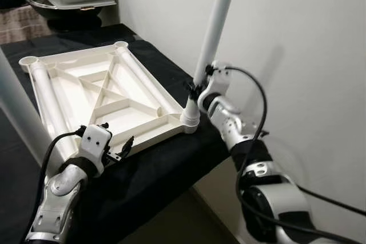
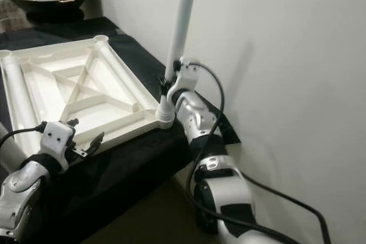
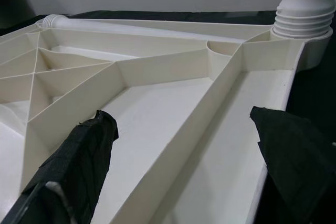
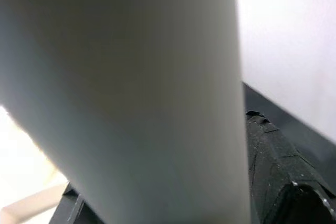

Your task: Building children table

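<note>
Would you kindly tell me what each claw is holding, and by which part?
The right claw grips the white table leg just above its socket. The left claw is open at the tabletop's edge, holding nothing.

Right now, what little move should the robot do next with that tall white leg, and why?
Probably keep twisting the leg down into the corner socket. The right gripper is closed on the leg just above the socket, and threads still show at its base, so it does not look fully seated. The left gripper sits open at the near edge of the tabletop, so closing it there would steady things.
</note>
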Controlling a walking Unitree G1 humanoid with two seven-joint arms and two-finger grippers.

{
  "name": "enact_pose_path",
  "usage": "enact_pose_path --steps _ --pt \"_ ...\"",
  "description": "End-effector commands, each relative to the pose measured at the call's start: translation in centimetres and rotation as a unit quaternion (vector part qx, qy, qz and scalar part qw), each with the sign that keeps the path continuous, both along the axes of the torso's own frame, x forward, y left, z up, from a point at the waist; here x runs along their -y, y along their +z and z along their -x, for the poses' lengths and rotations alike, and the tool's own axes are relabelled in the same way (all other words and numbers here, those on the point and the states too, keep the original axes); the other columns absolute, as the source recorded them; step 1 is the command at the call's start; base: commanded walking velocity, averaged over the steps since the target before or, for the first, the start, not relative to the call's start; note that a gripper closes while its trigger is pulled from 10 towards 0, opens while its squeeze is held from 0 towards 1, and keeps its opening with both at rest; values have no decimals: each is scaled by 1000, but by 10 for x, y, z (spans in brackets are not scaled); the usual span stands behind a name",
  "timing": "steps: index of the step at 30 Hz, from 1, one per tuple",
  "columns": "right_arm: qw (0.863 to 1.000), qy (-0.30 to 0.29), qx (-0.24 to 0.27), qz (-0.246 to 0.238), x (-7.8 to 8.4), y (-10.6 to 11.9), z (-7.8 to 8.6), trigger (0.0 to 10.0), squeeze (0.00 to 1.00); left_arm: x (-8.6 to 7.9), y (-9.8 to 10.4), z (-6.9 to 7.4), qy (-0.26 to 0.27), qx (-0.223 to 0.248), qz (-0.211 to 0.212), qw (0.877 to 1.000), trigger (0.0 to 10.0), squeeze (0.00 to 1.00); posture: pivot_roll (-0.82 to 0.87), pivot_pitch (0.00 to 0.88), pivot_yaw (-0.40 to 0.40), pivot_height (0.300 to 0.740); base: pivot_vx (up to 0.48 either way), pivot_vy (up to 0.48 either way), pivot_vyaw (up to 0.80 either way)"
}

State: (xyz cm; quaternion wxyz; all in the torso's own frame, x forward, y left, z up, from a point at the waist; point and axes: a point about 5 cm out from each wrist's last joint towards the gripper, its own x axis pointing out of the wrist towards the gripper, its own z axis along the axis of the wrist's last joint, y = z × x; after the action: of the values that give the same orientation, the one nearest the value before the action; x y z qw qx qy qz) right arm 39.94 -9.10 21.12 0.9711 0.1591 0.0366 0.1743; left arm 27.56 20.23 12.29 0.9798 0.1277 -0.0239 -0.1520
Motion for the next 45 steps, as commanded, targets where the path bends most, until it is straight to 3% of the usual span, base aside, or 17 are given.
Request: enact_pose_path --steps 1,5,6,13,15,18,22,25,26,27,31,32,33,34,38,41,45 --pt "999 40 8 -7 2 -2 0 10000 0 -1 -3 0 2 -3 -3 1000 10000 0 44 0 -126 740 0 0 0" --pt "997 75 18 0 0 -2 0 10000 0 -1 -3 0 1 -2 -3 1000 10000 0 45 0 -126 740 0 0 0" --pt "997 72 13 0 1 -4 -2 0 0 -1 -2 0 1 -2 -4 1000 10000 0 48 0 -127 740 0 0 0" --pt "998 54 -15 4 -6 -18 -2 0 0 -2 -1 0 2 0 -4 1000 10000 0 58 0 -132 740 0 0 0" --pt "986 -110 -115 39 10 -48 -1 0 0 -3 -2 2 3 -2 -5 1000 10000 0 53 0 -132 740 0 0 0" --pt "961 -211 -169 64 14 -69 7 0 0 -3 -3 3 3 -3 -6 1000 10000 0 50 0 -128 740 0 0 0" --pt "959 -217 -171 67 7 -72 10 0 0 -3 -3 2 2 -3 -6 1000 10000 0 53 0 -127 740 0 0 0" --pt "968 -186 -156 66 -18 -67 13 0 0 0 -2 1 -1 -2 -6 1000 10000 0 52 0 -124 740 0 0 0" --pt "973 -163 -148 67 -29 -62 15 8118 0 0 -2 0 -2 -2 -6 1000 10000 0 52 0 -124 740 0 0 0" --pt "980 -138 -126 67 -37 -55 15 10000 0 -1 -2 0 -1 -2 -7 1000 10000 0 52 0 -124 740 0 0 0" --pt "986 -132 -87 58 -38 -42 15 10000 0 -2 -2 0 0 -2 -7 1000 10000 0 46 0 -125 740 0 0 0" --pt "988 -129 -64 49 -31 -32 12 10000 1000 -1 -3 1 0 -3 -6 1000 10000 0 41 0 -119 740 0 0 0" --pt "989 -131 -47 50 -25 -24 10 10000 1000 0 -3 1 -1 -3 -5 1000 10000 0 41 0 -118 740 0 0 0" --pt "991 -120 -30 44 -17 -16 7 10000 0 1 -4 1 -2 -4 -5 1000 10000 0 41 0 -118 740 0 0 0" --pt "993 -106 -17 40 -12 -8 5 10000 0 1 -4 1 -3 -5 -5 1000 10000 0 41 0 -118 740 0 0 0" --pt "997 32 74 13 -2 20 5 10000 0 -1 -3 0 -1 -3 -6 1000 10000 0 39 0 -118 740 0 0 0" --pt "985 127 112 43 8 24 6 10000 0 -2 -2 -1 1 -2 -7 1000 10000 0 46 0 -124 740 0 0 0"
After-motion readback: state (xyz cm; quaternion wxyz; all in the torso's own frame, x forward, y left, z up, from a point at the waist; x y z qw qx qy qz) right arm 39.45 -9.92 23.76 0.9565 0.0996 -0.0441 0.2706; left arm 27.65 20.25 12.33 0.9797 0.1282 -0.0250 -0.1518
